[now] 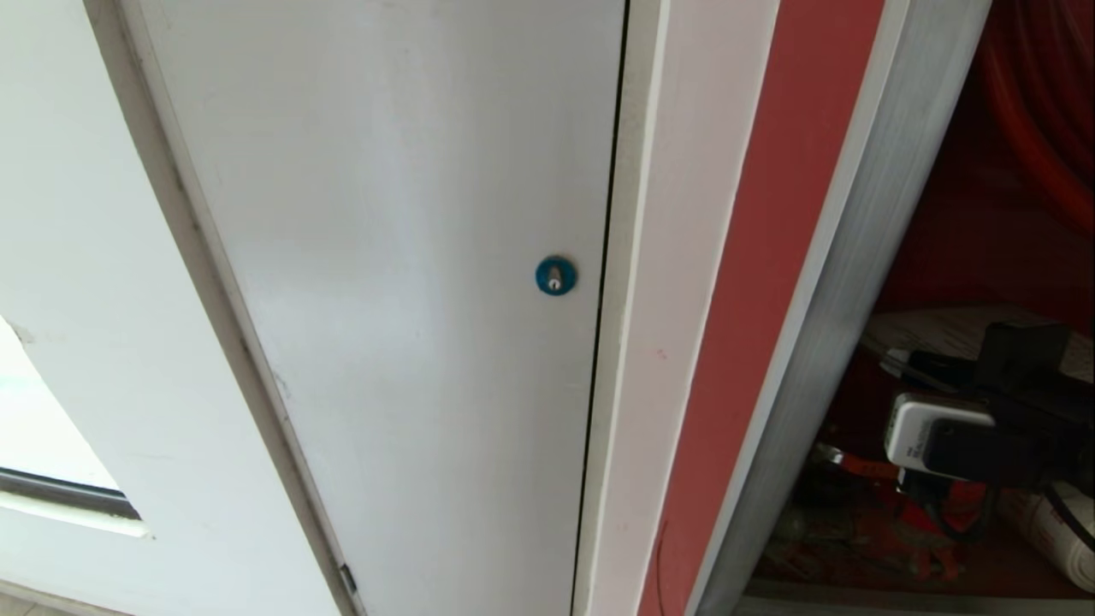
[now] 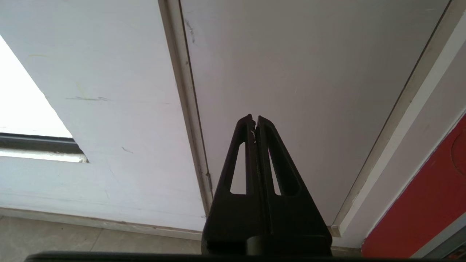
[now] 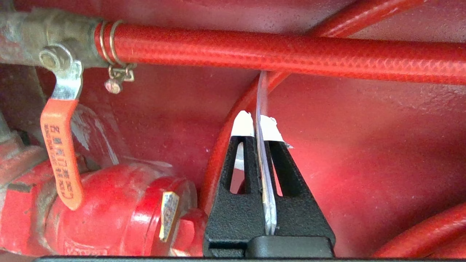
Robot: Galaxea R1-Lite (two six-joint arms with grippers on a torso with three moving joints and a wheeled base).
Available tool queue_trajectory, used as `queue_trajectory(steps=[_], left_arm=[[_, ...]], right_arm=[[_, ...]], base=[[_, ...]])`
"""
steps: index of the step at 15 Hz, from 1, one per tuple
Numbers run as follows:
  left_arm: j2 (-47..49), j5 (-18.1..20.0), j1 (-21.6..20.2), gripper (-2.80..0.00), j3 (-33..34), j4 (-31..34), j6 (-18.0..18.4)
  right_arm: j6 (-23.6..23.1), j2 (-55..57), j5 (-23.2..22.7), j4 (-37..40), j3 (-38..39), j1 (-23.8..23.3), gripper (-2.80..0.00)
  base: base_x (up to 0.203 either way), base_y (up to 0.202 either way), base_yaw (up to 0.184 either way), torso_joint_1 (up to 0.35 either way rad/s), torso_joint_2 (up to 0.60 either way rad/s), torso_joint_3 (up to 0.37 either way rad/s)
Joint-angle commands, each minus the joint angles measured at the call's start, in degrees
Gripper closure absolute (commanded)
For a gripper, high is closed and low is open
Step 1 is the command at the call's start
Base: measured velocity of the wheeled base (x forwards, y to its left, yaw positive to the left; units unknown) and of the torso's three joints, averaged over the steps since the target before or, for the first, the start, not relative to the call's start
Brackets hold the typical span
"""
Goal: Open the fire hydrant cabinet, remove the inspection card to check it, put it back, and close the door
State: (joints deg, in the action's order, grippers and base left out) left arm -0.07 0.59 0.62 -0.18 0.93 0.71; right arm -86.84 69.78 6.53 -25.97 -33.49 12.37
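Note:
The fire hydrant cabinet [image 1: 855, 325] stands open at the right of the head view, its silver frame edging a red interior. My right arm [image 1: 984, 428] reaches into it low down. In the right wrist view my right gripper [image 3: 257, 123] is shut on the inspection card [image 3: 261, 94], a thin pale card seen edge-on between the white-tipped fingers. The card's far end reaches up to a red hose [image 3: 291, 51]. The red valve [image 3: 109, 211] sits beside the gripper. The door is out of view. My left gripper [image 2: 255, 122] is shut and holds nothing.
A plain pale grey panel [image 1: 411, 257] with a blue round lock [image 1: 555, 275] fills the middle of the head view. An orange lever handle [image 3: 60, 153] hangs from a dull grey metal fitting above the valve. A white rolled hose [image 1: 1052, 530] lies low in the cabinet.

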Motion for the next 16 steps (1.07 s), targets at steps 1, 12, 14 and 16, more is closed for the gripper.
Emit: queue_trajectory(steps=[1,12,14,16], left_arm=[[0.1,0.0,0.0,0.0,0.0,0.0,0.0],[0.1,0.0,0.0,0.0,0.0,0.0,0.0],[0.1,-0.1,0.0,0.0,0.0,0.0,0.0],[0.1,0.0,0.0,0.0,0.0,0.0,0.0]], right_arm=[[-0.8,-1.2,0.1,-0.1,0.2,0.0,0.0],[-0.8,-13.5,-0.4,8.0,3.0,0.1,0.0],[-0.8,-15.8,-0.5,9.5,3.1,0.1,0.0],[-0.8,-17.8,-0.7,10.2,3.1,0.1,0.0]], base=[[0.0,0.0,0.0,0.0,0.0,0.0],[0.0,0.0,0.0,0.0,0.0,0.0],[0.0,0.0,0.0,0.0,0.0,0.0],[0.0,0.0,0.0,0.0,0.0,0.0]])
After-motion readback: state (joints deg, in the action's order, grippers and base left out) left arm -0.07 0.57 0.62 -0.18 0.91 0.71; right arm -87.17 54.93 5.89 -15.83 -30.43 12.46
